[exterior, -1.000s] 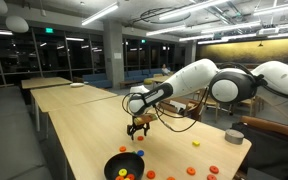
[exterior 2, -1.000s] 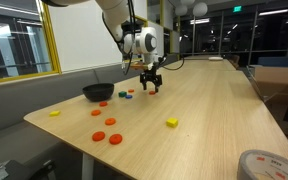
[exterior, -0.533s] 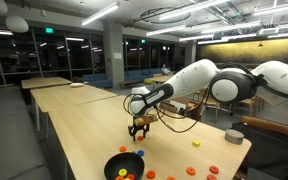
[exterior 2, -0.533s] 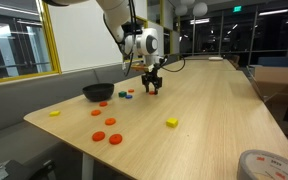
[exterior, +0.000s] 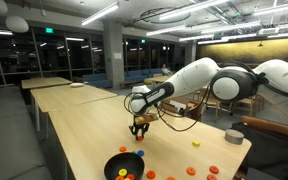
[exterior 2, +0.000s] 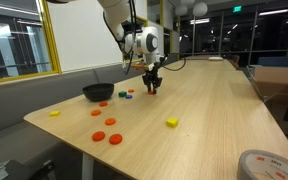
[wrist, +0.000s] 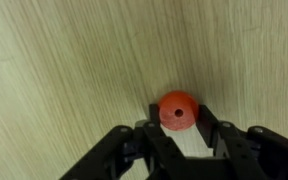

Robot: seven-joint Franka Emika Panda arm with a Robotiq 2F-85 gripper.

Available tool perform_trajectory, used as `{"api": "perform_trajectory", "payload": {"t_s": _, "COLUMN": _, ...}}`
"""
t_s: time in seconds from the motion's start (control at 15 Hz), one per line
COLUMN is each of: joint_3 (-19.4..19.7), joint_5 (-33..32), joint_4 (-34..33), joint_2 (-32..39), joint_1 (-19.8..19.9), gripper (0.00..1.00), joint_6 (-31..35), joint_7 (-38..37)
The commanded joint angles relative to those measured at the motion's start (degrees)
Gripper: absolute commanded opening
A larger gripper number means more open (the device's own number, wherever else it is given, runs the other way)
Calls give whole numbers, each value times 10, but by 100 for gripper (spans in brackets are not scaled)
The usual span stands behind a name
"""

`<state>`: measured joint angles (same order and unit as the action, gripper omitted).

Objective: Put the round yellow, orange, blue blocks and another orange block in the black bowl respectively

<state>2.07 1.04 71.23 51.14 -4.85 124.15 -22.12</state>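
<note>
Wrist view shows the gripper (wrist: 179,126) pointing down at the wooden table (wrist: 64,60), its two black fingers drawn in narrow against the sides of a round orange block (wrist: 177,108) held between them; whether the block rests on the wood cannot be told. In an exterior view the gripper (exterior 2: 152,88) hangs low over the table just beyond the black bowl (exterior 2: 98,92), with a few small coloured discs (exterior 2: 125,95) between bowl and gripper. Several orange discs (exterior 2: 102,111) lie on the bowl's camera side, and a yellow cube (exterior 2: 171,122) sits well apart from it. In an exterior view the black bowl (exterior: 109,165) holds yellow and orange pieces.
</note>
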Motion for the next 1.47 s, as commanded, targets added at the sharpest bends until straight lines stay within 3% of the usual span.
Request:
{"api": "perform_trajectory", "payload": {"t_s": 0.0, "joint_3": -16, "joint_5": -3, "joint_4": 27, "joint_2": -40, "joint_1": 0, "gripper": 24, "joint_6": 31, "joint_7": 77}}
{"api": "perform_trajectory", "payload": {"t_s": 0.2, "joint_3": -35, "joint_5": -7, "joint_4": 40, "joint_2": -70, "joint_1": -8, "gripper": 23, "joint_6": 40, "joint_7": 142}}
{"api": "perform_trajectory", "payload": {"t_s": 0.8, "joint_3": -145, "joint_5": 32, "joint_4": 74, "joint_2": -111, "joint_1": 0, "gripper": 24, "joint_6": 26, "joint_7": 363}}
{"api": "perform_trajectory", "payload": {"t_s": 1.13, "joint_3": -195, "joint_5": 45, "joint_4": 128, "joint_2": -134, "joint_1": 7, "gripper": 24, "joint_6": 9, "joint_7": 490}}
{"api": "perform_trajectory", "payload": {"t_s": 1.4, "joint_3": -210, "joint_5": 50, "joint_4": 182, "joint_2": -169, "joint_1": 3, "gripper": 23, "joint_6": -1, "joint_7": 519}}
